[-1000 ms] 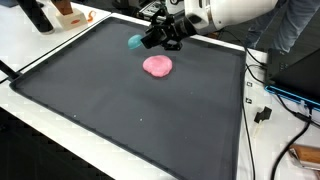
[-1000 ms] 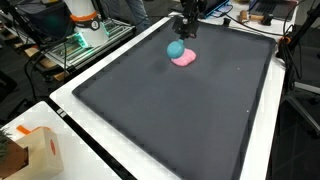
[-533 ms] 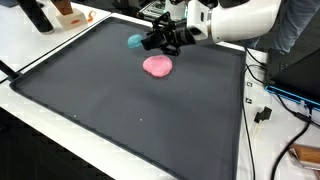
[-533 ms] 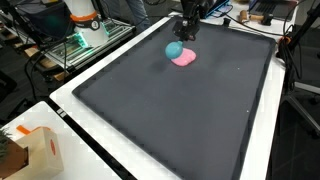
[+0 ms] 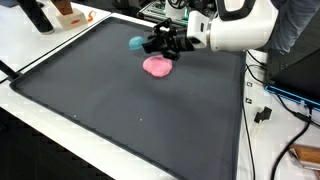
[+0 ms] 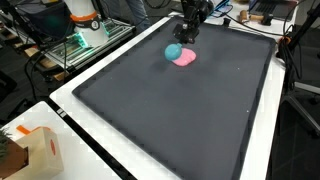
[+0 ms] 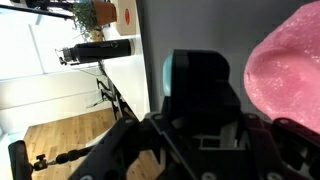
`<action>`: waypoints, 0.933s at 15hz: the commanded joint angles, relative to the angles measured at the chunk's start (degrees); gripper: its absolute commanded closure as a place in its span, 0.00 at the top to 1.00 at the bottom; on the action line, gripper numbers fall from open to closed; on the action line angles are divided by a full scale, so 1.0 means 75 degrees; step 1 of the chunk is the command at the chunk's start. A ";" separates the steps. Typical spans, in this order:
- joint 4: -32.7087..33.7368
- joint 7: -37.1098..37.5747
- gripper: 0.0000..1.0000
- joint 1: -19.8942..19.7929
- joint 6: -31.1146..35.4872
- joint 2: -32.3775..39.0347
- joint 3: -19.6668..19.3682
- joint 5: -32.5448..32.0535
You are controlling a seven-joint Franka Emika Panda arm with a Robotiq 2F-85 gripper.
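Gripper (image 5: pixel 155 44) low holding teal ball (image 5: pixel 134 42) beside pink lump (image 5: pixel 157 66); how far its jaws are apart cannot be told.
Risk: a sideways nudge could roll the ball away.

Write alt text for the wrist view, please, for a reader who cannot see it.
The black end effector fills the foreground over a dark grey mat; a lumpy pink blob sits at right, and a teal round object peeks behind the end effector's left side.
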 commanded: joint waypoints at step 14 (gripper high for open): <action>0.0566 -0.0180 0.25 -0.0146 -0.0218 0.0539 -0.0131 -0.0102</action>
